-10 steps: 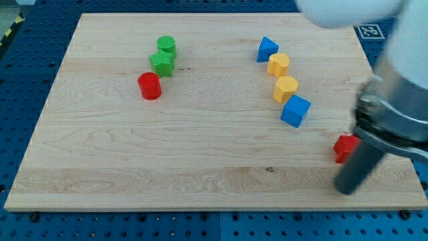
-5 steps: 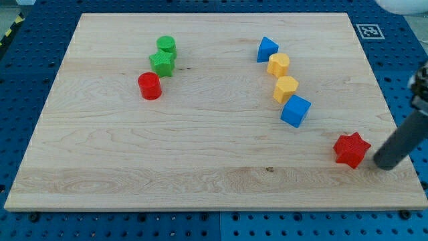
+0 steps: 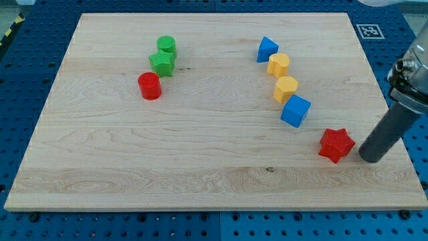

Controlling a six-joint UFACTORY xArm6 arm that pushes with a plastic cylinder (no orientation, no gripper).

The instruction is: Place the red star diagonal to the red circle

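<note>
Blocks: 2 red (star [image 3: 336,144], circle [image 3: 150,86]), 2 green, 2 blue, 2 yellow; tip [image 3: 370,157] just right of star.

A wooden table [image 3: 200,167] lies on a blue perforated base [image 3: 20,80]. Toward the table's top-left corner, a green cylinder [image 3: 166,46] touches a green star-like block [image 3: 162,63] just below it. Right of the table's middle, a chain of four blocks runs down toward the bottom-right corner: a blue triangular block [image 3: 267,49] nearest the top edge, then a yellow heart-shaped block [image 3: 278,65] touching it, a yellow hexagonal block [image 3: 285,88] just beneath, and a blue cube [image 3: 295,110] against that one. A black-and-white marker tag [image 3: 368,31] sits on the base just beyond the table's top-right corner.
</note>
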